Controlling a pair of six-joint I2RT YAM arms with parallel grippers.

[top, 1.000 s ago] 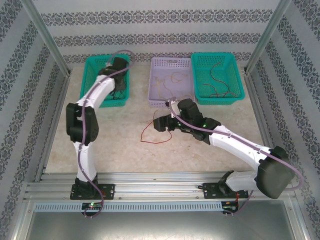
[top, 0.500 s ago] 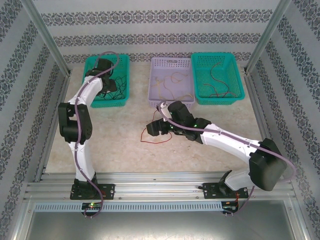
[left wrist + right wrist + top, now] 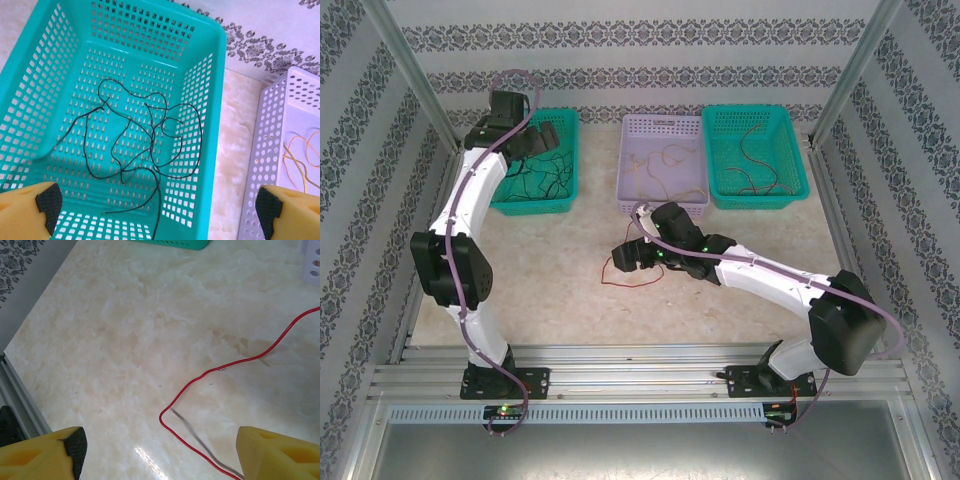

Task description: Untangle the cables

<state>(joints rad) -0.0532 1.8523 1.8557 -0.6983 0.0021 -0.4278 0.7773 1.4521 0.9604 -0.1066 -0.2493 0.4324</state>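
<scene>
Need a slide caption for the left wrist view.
Open left gripper above teal basket of tangled black cables, lavender basket with yellow cables beside it.

On the cream, marble-veined tabletop (image 3: 560, 270), the teal perforated plastic basket (image 3: 40, 85) at ten o'clock holds thin black wires (image 3: 151, 142). The lavender perforated plastic basket (image 3: 625, 165) at twelve o'clock holds thin yellow-tan wires (image 3: 292, 162). The second teal basket (image 3: 757, 200), at two o'clock, holds thin dark red wires (image 3: 760, 185). A thin bright red wire (image 3: 190, 386) shows against the cream. The wallpaper (image 3: 650, 35) is white with grey floral bands.
</scene>
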